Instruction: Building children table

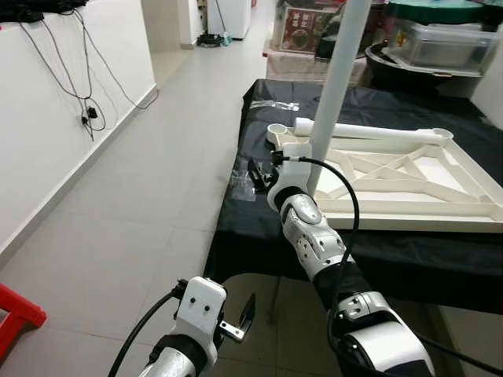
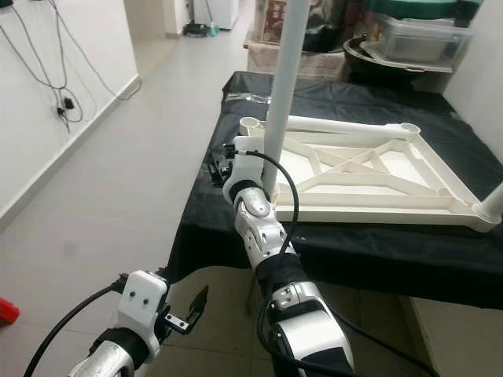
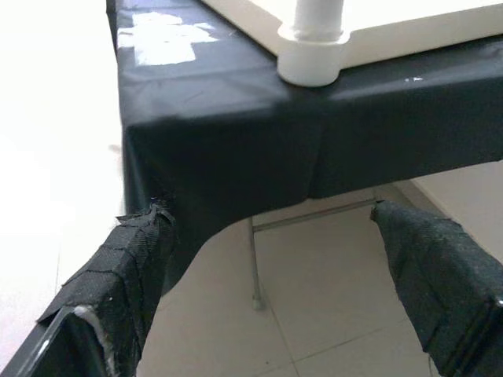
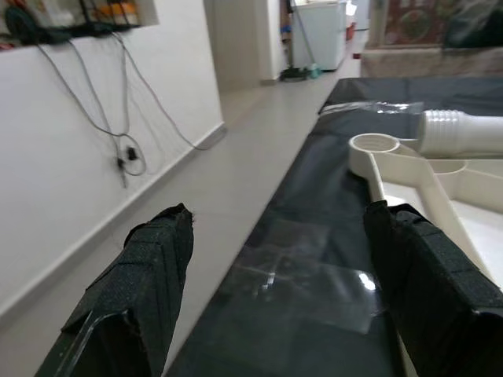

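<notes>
A cream-white child's table top (image 1: 409, 177) lies upside down on a black-draped table (image 1: 251, 236). One white leg (image 1: 338, 78) stands upright in its near-left corner socket (image 3: 312, 59). A second leg (image 1: 369, 131) lies along the far edge, beside an empty corner socket (image 4: 376, 144). My right gripper (image 1: 255, 174) hovers just left of the upright leg's base, open and holding nothing, and its wrist view (image 4: 280, 210) looks along the table's left edge. My left gripper (image 1: 240, 318) hangs open in front of the table's front edge, facing the cloth (image 3: 271, 210).
Strips of clear tape lie on the cloth by the right gripper. Another leg (image 2: 491, 206) stands at the top's near-right corner. Boxes and tubs (image 1: 440, 39) crowd the back. A white wall with cables (image 1: 82, 102) runs left of an open tiled corridor; a red object (image 1: 16, 314) sits low left.
</notes>
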Tool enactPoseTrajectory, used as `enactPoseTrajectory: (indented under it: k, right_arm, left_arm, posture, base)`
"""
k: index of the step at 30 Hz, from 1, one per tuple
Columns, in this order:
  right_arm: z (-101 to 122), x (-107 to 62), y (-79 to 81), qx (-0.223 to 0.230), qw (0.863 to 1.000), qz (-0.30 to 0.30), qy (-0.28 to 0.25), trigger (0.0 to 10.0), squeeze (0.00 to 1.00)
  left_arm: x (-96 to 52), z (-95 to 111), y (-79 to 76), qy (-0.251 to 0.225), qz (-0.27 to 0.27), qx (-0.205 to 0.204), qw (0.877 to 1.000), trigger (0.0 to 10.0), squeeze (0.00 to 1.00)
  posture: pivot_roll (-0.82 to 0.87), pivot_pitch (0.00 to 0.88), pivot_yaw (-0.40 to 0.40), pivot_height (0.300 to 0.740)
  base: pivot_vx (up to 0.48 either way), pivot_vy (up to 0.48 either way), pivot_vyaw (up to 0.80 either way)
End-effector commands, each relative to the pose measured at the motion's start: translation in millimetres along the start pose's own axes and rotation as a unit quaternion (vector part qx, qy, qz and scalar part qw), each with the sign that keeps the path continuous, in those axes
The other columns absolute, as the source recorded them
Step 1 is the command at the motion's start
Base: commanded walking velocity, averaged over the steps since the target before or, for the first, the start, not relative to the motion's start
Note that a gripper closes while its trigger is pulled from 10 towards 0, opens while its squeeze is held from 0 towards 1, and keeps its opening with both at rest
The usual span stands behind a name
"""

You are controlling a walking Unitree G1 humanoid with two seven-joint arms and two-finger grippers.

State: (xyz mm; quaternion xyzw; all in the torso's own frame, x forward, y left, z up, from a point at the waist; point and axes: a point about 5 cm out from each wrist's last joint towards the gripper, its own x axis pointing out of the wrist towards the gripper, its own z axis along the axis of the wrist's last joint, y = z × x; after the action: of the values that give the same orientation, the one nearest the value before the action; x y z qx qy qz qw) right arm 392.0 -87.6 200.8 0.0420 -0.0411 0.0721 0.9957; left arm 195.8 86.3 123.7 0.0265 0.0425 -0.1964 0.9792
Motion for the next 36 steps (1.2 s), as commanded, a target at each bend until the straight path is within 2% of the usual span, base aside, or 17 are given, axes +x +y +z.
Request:
enactPoseTrajectory:
  k: [1, 5, 7, 9, 10, 11, 12, 13, 14, 16, 19, 23, 28, 32, 34, 35, 36]
  right_arm:
    - [0, -1.2, -37.3, 0.001, 0.997, -0.073, -0.005, 10.0, 0.0]
    - [1, -1.7, -46.6, -0.003, 0.996, -0.085, -0.008, 10.0, 0.0]
    - [-1, -9.4, -78.4, -0.006, 0.994, -0.111, -0.011, 10.0, 0.0]
    - [-1, -9.4, -78.4, -0.006, 0.994, -0.111, -0.011, 10.0, 0.0]
    - [-1, -12.0, -88.4, -0.008, 0.993, -0.117, -0.013, 10.0, 0.0]
    - [-1, -12.0, -88.4, -0.008, 0.993, -0.117, -0.013, 10.0, 0.0]
    - [-1, -17.0, -105.2, -0.01, 0.992, -0.127, -0.015, 10.0, 0.0]
    - [-1, -17.0, -105.2, -0.01, 0.992, -0.127, -0.015, 10.0, 0.0]
    - [1, -22.3, -126.5, -0.018, 0.99, -0.141, -0.016, 10.0, 0.0]
    - [1, -22.3, -126.5, -0.018, 0.99, -0.141, -0.016, 10.0, 0.0]
    - [10, -35.1, -174.6, -0.046, 0.982, -0.182, -0.012, 10.0, 0.0]
    - [17, -39.1, -191.1, -0.053, 0.979, -0.195, -0.009, 10.0, 0.0]
    - [29, -40.2, -201.5, -0.058, 0.978, -0.2, -0.018, 10.0, 0.0]
    - [29, -36.6, -194.1, -0.062, 0.981, -0.181, -0.023, 10.0, 0.0]
    - [22, -29.2, -173.4, -0.063, 0.988, -0.137, -0.026, 10.0, 0.0]
    - [22, -29.2, -173.4, -0.063, 0.988, -0.137, -0.026, 10.0, 0.0]
    - [19, -25.1, -158.0, -0.057, 0.992, -0.106, -0.03, 10.0, 0.0]
  left_arm:
    - [-2.8, -2, -0.4, 0.01, -0.002, 0.004, 1.0, 10.0, 0.0]
    - [-2.8, -3, -0.4, 0.011, -0.003, 0.004, 1.0, 10.0, 0.0]
    - [-2.1, -4, 0.4, 0.013, -0.004, 0.005, 1.0, 10.0, 0.0]
    - [-2.1, -4, 0.4, 0.013, -0.004, 0.005, 1.0, 10.0, 0.0]
    - [-2.0, -4, 0.6, 0.014, -0.005, 0.005, 1.0, 10.0, 0.0]
    - [-2.0, -4, 0.6, 0.014, -0.005, 0.005, 1.0, 10.0, 0.0]
    - [-1.8, -4, 1.1, 0.015, -0.005, 0.006, 1.0, 10.0, 0.0]
    - [-1.8, -4, 1.1, 0.015, -0.005, 0.006, 1.0, 10.0, 0.0]
    - [-1.6, -4, 1.4, 0.015, -0.006, 0.01, 1.0, 10.0, 0.0]
    - [-1.6, -4, 1.4, 0.015, -0.006, 0.01, 1.0, 10.0, 0.0]
    - [-0.3, -4, 1.6, 0.013, -0.013, 0.025, 1.0, 10.0, 0.0]
    - [0.8, -5, 1.4, 0.013, -0.016, 0.03, 0.999, 10.0, 0.0]
    - [2.4, -6, 3.3, 0.013, -0.014, 0.032, 0.999, 10.0, 0.0]
    - [3.0, -6, 4.6, 0.014, -0.013, 0.032, 0.999, 10.0, 0.0]
    - [4.0, -6, 5.5, 0.014, -0.013, 0.033, 0.999, 10.0, 0.0]
    - [4.0, -6, 5.5, 0.014, -0.013, 0.033, 0.999, 10.0, 0.0]
    - [4.2, -6, 5.9, 0.014, -0.013, 0.033, 0.999, 10.0, 0.0]
  posture:
    - [0.07, 0.105, -0.072, 0.74]
    - [0.07, 0.105, -0.072, 0.74]
    - [0.07, 0.09, -0.063, 0.74]
    - [0.07, 0.09, -0.063, 0.74]
    - [0.07, 0.09, -0.063, 0.74]
    - [0.07, 0.09, -0.063, 0.74]
    - [0.07, 0.082, -0.059, 0.74]
    - [0.07, 0.082, -0.059, 0.74]
    - [0.07, 0.077, -0.056, 0.74]
    - [0.07, 0.077, -0.056, 0.74]
    - [0.07, 0.058, -0.05, 0.74]
    - [0.07, 0.048, -0.051, 0.74]
    - [0.08, 0.041, -0.053, 0.74]
    - [0.07, 0.039, -0.051, 0.74]
    - [0.07, 0.041, -0.052, 0.74]
    - [0.07, 0.041, -0.052, 0.74]
    - [0.07, 0.041, -0.05, 0.74]
  base:
    - [0.0, 0.0, 0.0]
    - [0.0, 0.0, 0.0]
    - [0.0, 0.0, 0.0]
    - [0.0, 0.0, 0.0]
    - [0.0, 0.0, 0.0]
    - [0.0, 0.0, 0.0]
    - [0.0, 0.0, 0.0]
    - [0.0, 0.0, 0.0]
    - [0.0, 0.0, 0.0]
    - [0.0, 0.0, 0.0]
    - [0.0, 0.0, 0.0]
    - [0.0, 0.0, 0.0]
    - [0.0, 0.0, 0.0]
    - [0.0, 0.0, 0.0]
    - [0.0, 0.0, 0.0]
    - [0.0, 0.0, 0.0]
    - [0.0, 0.0, 0.0]
